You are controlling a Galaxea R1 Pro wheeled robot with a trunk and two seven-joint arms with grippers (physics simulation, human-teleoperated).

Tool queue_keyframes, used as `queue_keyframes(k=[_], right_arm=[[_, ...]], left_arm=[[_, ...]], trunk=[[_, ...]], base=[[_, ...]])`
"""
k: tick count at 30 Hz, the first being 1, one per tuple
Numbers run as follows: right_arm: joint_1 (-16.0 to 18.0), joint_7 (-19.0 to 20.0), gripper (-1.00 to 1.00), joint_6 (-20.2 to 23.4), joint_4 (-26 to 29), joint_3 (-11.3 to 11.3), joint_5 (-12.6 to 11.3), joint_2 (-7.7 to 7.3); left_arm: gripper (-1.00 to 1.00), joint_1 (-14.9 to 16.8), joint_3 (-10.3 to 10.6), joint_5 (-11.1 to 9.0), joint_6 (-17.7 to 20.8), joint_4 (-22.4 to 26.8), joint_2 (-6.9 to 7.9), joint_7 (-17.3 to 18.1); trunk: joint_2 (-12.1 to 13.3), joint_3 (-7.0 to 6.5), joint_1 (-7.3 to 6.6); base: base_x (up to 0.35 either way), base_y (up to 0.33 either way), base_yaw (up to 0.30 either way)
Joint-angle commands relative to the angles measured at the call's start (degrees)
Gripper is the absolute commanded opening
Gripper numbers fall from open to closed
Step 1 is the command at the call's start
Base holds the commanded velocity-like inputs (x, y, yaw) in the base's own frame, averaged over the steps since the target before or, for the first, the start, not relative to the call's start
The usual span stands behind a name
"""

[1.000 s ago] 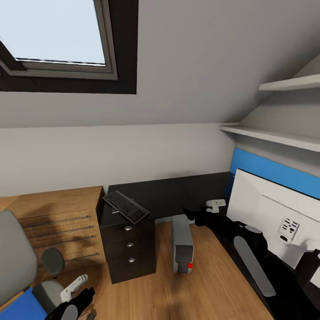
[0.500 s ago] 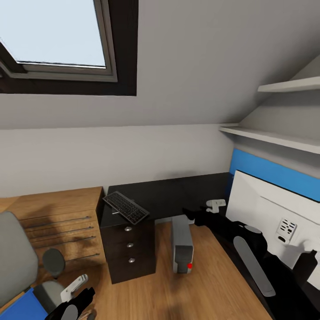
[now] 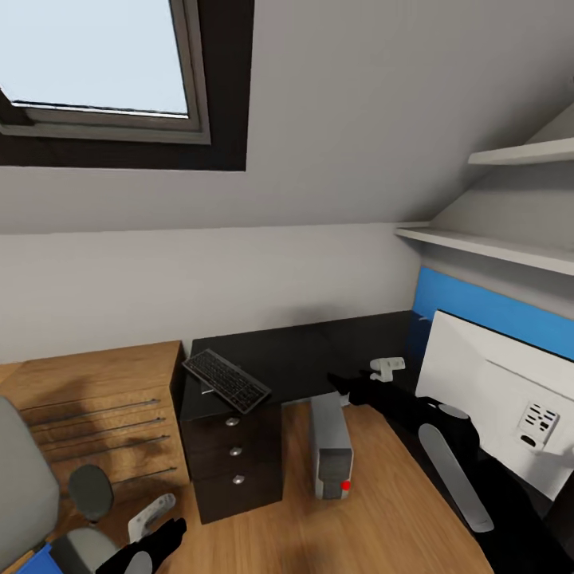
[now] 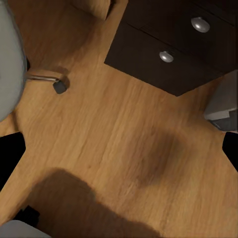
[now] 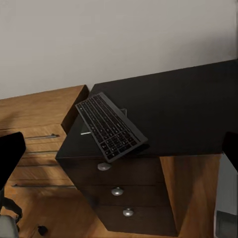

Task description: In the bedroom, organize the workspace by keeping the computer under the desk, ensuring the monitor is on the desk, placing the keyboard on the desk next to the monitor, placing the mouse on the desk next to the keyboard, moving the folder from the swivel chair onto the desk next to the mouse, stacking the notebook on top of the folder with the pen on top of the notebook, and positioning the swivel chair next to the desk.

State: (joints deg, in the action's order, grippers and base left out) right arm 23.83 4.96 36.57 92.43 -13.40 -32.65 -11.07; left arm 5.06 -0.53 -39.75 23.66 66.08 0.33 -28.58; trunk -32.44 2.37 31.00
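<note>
The dark keyboard lies askew on the left end of the black desk, above its drawers. On the floor under the desk stands the grey computer. The monitor is on the desk's right wing, white back toward me. At the lower left are the grey swivel chair and a sliver of the blue folder on it. My right gripper hangs open over the desk's front edge, right of the keyboard. My left gripper is open above the floor beside the chair. Mouse, notebook and pen are out of view.
A light wood dresser stands against the wall left of the desk. The dark drawer unit sits under the keyboard. A chair caster rests on the wood floor. White shelves and the sloped ceiling hang over the desk's right wing.
The whole head view has shifted a little, so the chair and folder sit nearer the lower left corner. The left arm has moved a little to the right, the right arm keeps the same pose and the things on the desk stay put.
</note>
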Motion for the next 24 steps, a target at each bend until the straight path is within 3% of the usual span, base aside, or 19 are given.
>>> queue_keyframes(k=[1, 11, 24], right_arm=[[0.07, 0.12, 1.0, 0.23, 0.03, -0.02, 0.06, -0.02], [-0.2, 0.19, 1.0, -2.32, 0.03, -0.15, 0.04, -0.06], [-1.18, 0.14, 1.0, -3.22, 0.03, -0.3, 0.04, -0.09]], left_arm=[[1.0, 0.03, 0.02, -0.51, 0.16, 0.1, 0.02, -0.39], [1.0, 0.03, 0.07, -0.5, 0.16, -0.19, -0.05, -0.39], [1.0, 0.09, 0.01, -0.5, 0.16, -0.24, -0.28, -0.42]], trunk=[[-0.1, 0.12, 0.06], [-0.1, 0.12, 0.06], [-0.1, 0.12, 0.06]], base=[[0.294, 0.075, -0.146], [0.276, 0.024, -0.249], [0.058, 0.002, -0.293]])
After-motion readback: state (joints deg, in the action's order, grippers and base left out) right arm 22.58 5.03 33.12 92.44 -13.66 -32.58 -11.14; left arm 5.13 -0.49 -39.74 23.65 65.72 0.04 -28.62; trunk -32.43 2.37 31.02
